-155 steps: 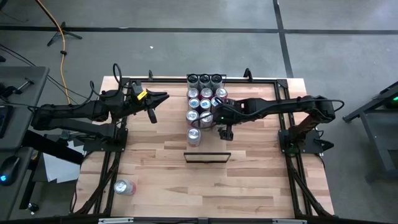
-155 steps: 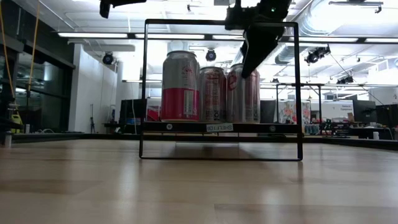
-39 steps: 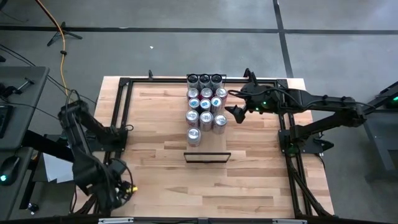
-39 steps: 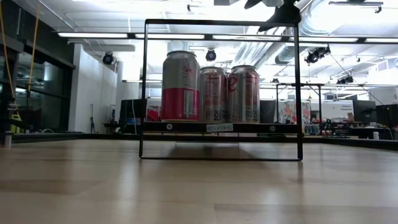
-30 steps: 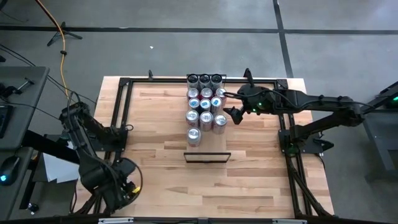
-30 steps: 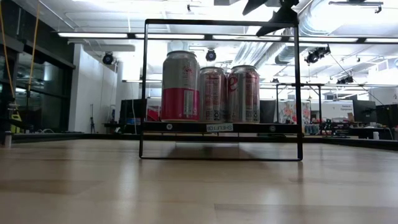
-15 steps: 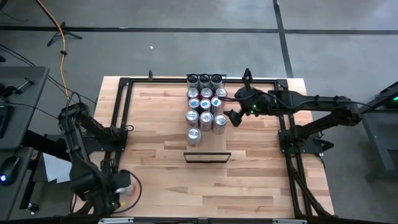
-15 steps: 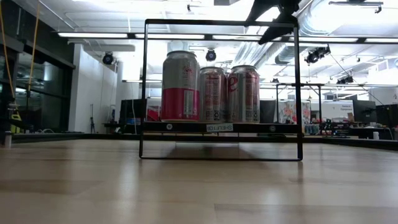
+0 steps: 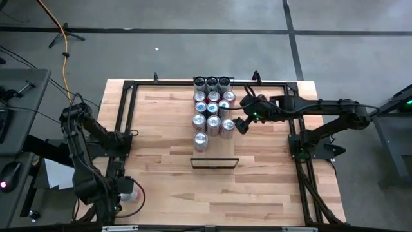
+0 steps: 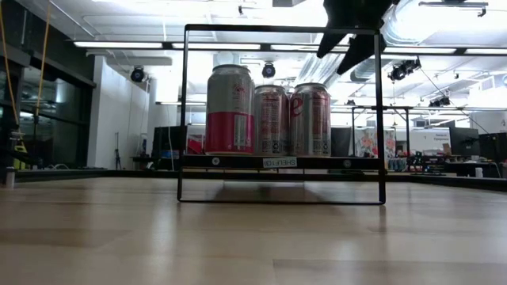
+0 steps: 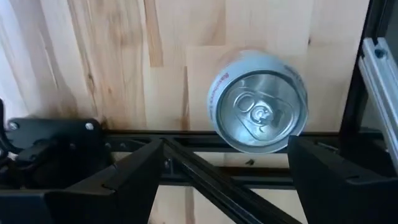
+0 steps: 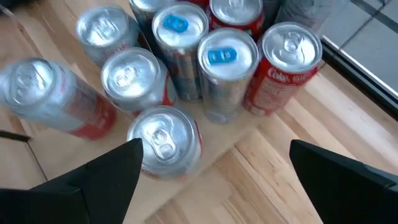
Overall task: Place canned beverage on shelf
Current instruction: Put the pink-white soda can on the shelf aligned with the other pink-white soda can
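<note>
Hovering at the near left corner of the butcher-block wooden tabletop (image 9: pixel 257 180), the left gripper (image 9: pixel 114 193) points down over a lone silver aluminium beverage can (image 11: pixel 257 102) standing upright by the black metal rail frame (image 9: pixel 120 135). Fingers (image 11: pixel 130 180) spread wide, one either side of the can's lid end in the left wrist view. Neither finger visibly touches the can. In the high view only a sliver of this can (image 9: pixel 129 193) shows beside the wrist.

Right gripper (image 9: pixel 241 120) sits just beside the right edge of the cluster of upright silver and red cans (image 9: pixel 212 106) at table centre. Fingers (image 12: pixel 99 177) fully parted, holding nothing. Right wrist view looks down on can tops: two with blue tabs, one red can with white lettering (image 12: pixel 283 65) at the cluster's edge, and one silver can (image 12: pixel 164 142) between the fingertips' line and the group, not gripped.

Cans stand on the long narrow pale wood shelf panel (image 9: pixel 216 138), which runs from the far rail toward the table's middle; its black edge bar (image 9: pixel 214 158) marks the near end. Low view: three cans in a row (image 10: pixel 269 119) on the shelf, framed by a thin black rectangular wire frame (image 10: pixel 184 119). Right gripper shows dark at the upper right of that frame (image 10: pixel 350 33), above the cans.
</note>
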Tool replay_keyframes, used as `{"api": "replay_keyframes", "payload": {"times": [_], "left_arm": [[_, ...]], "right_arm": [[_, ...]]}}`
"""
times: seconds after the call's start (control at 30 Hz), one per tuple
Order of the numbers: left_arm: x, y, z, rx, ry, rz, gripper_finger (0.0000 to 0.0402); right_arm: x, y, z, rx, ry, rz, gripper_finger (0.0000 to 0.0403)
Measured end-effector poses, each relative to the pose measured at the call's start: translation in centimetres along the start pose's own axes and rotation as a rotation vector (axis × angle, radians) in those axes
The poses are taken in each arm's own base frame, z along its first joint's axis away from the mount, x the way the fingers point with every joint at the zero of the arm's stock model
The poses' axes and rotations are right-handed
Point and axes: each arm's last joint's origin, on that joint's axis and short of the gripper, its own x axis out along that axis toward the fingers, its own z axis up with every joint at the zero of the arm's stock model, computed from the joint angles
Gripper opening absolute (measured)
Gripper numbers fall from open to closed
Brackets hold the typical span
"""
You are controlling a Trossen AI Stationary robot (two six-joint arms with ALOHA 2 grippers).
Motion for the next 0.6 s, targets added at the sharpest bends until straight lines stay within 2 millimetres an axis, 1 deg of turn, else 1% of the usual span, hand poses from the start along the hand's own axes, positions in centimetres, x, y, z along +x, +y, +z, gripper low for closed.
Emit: {"api": "replay_keyframes", "payload": {"times": [0.07,0.17,0.33,0.43,0.6], "left_arm": [[0.1,0.3,0.0,-0.032,-0.014,-0.028,0.0282],[-0.3,0.5,0.0,-0.048,-0.058,-0.105,0.0282],[-0.7,0.6,-0.4,-0.022,-0.118,-0.11,0.0282],[-0.1,0.3,-0.5,0.027,-0.129,-0.114,0.0282],[1.4,-0.1,-0.5,0.029,-0.13,-0.134,0.0282]], "right_arm": [[0.2,0.0,-0.1,-0.004,0.01,-0.005,0.039],[0.2,0.0,-0.2,-0.01,0.024,-0.014,0.039],[0.3,-0.1,-0.4,-0.016,0.041,-0.024,0.039],[0.3,-0.1,-0.4,-0.017,0.043,-0.027,0.039],[0.3,-0.2,-0.4,-0.02,0.048,-0.031,0.039]]}}
